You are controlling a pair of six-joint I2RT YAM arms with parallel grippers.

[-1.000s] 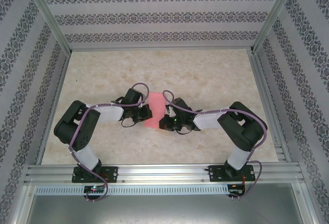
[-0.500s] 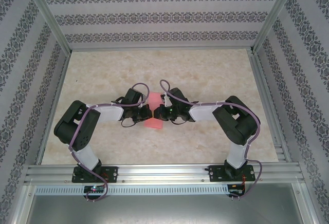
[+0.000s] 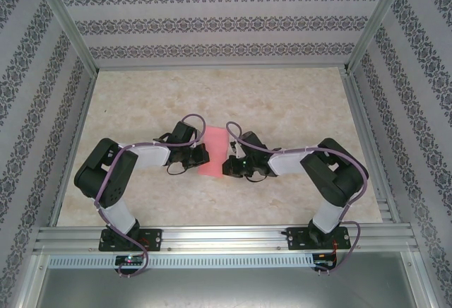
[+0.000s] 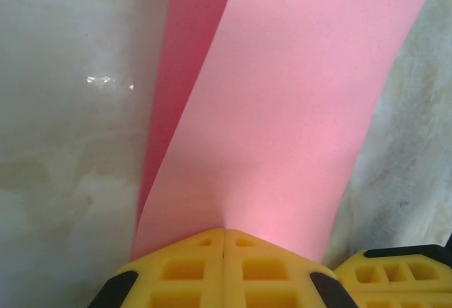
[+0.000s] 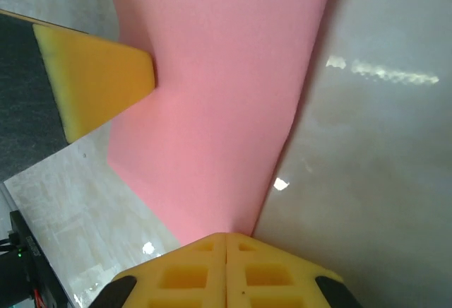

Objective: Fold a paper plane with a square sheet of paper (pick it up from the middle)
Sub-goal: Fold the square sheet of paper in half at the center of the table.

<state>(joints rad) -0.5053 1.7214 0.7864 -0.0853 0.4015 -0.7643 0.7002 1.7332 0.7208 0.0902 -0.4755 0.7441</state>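
Marble table (image 3: 296, 103): pink sheet (image 3: 214, 150), folded, long axis approx near-far.

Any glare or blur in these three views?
Top external: even soft light, sharp, no glare on the table. Left wrist: small glints on the table left of the pink paper, which looks slightly soft. Right wrist: a glare streak and a bright spot right of the paper.

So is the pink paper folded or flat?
Folded. The left wrist camera shows the paper in two layers, a top flap over a darker one beneath. From above it looks like a narrow strip, not a square.
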